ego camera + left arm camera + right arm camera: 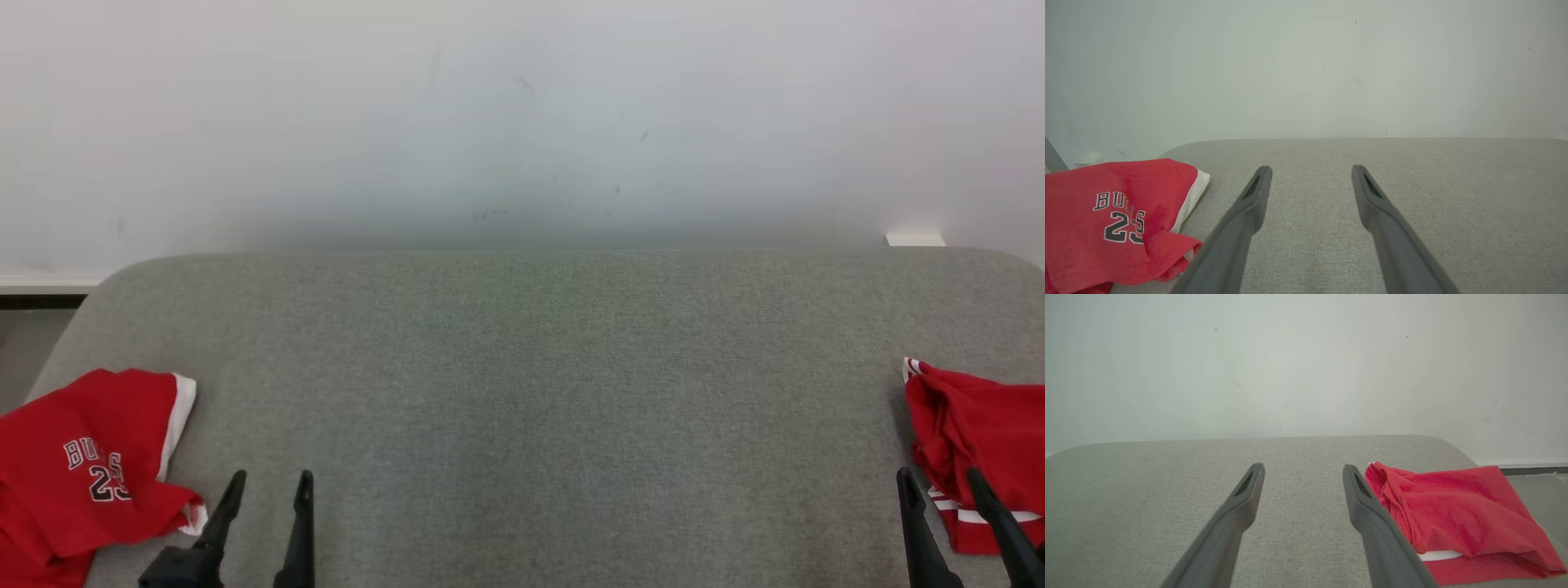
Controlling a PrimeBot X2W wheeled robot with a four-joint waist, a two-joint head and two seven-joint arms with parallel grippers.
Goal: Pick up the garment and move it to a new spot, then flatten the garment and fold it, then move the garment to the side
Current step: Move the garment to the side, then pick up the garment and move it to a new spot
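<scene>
A pale wall (522,122) with a few faint scuffs rises behind everything. Below it spreads the bench (555,392), covered in grey woven fabric with rounded far corners, its middle bare.

2 red garments lie at opposite ends of the bench. At the robot's left near corner sits a red jersey (73,465), loosely rumpled, with a white trim band along its right edge and dark lettering over the number 23; part of it runs past the bench's near left edge. At the right near corner lies a crumpled red garment (980,433), bunched into folds, with white stripes showing at its lower hem.

The left end effector (273,474) is above the bench just beside the jersey's right edge, its 2 dark fingers spread apart and holding nothing. The right end effector (937,472) is likewise spread wide and empty; its right finger is at the crumpled garment's left edge, and whether it touches the cloth I cannot tell.

A small white block (914,239) sits at the foot of the wall, far right.
</scene>
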